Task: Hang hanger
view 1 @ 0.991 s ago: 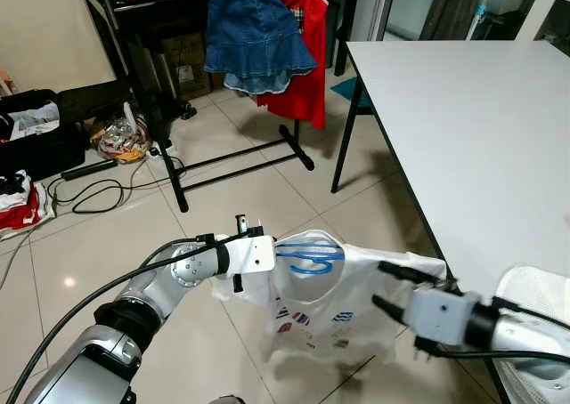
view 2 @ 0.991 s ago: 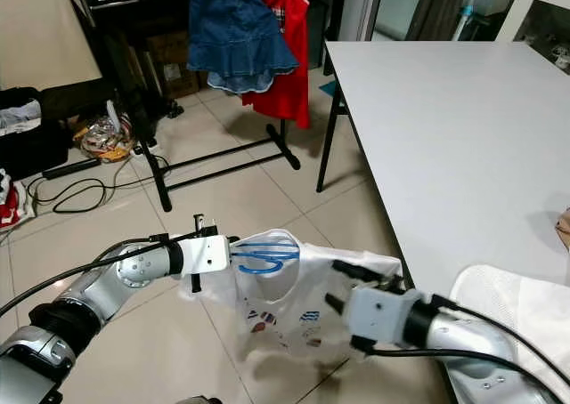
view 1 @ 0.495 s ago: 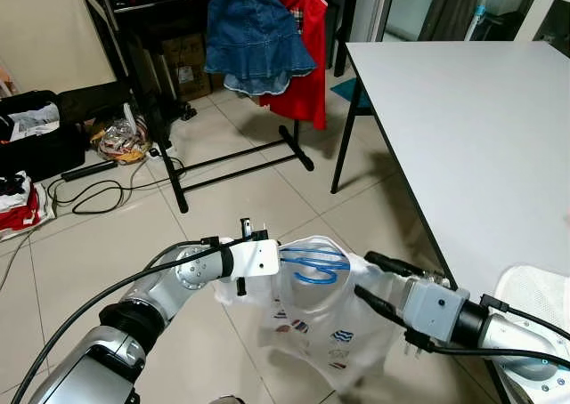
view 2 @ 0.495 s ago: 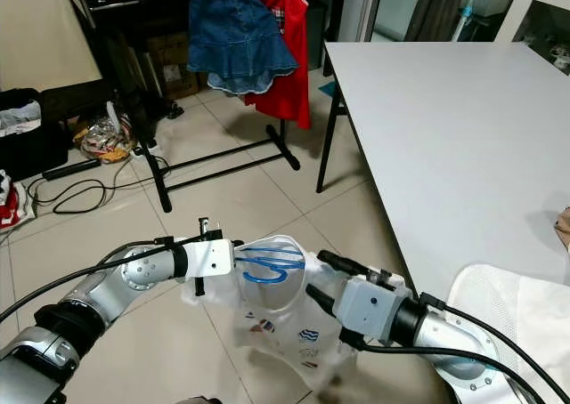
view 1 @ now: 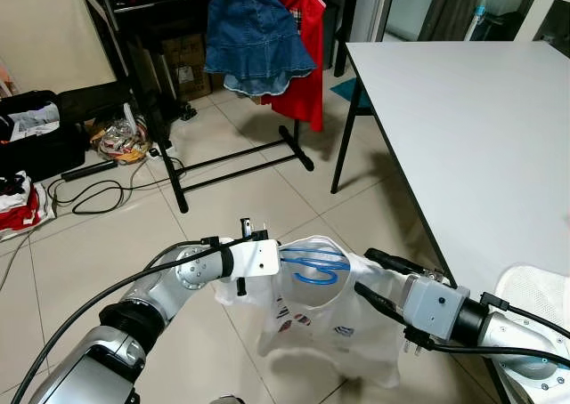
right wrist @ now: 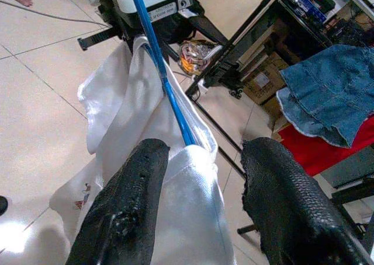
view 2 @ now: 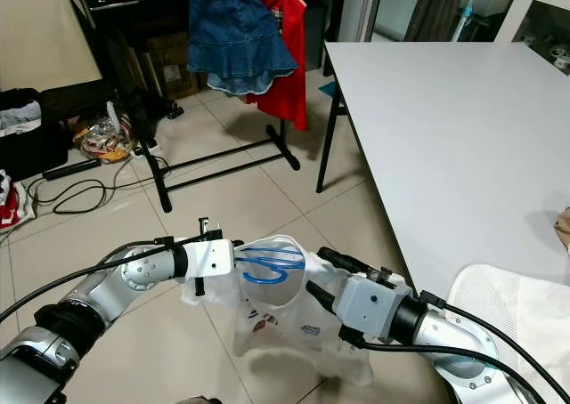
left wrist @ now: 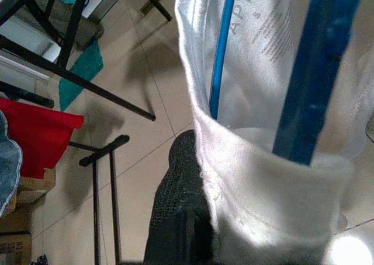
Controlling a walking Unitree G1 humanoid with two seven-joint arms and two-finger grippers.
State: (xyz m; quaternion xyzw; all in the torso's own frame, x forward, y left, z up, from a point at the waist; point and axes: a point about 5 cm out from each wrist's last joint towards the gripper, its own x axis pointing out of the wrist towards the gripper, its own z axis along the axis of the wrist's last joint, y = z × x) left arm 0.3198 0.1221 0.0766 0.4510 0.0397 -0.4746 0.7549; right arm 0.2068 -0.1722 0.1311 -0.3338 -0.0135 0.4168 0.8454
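Change: shirt (view 1: 321, 319) hem dropped lower again, hangs flatter | Left gripper (view 1: 278, 260): pinching shirt and blue hanger (view 1: 313, 266) | Right gripper (view 1: 376, 279): fingers spread apart at shirt's other shoulder (holding nothing) | You still must reach the rack (view 1: 233, 159), far ahead.

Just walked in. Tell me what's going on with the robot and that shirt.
The robot holds a white T-shirt on a blue hanger out over the tiled floor. The left gripper grips one shoulder end; the right gripper has its fingers open around the other end. The clothes rack, with a denim skirt and red garment, stands further off; the T-shirt is not hung yet.
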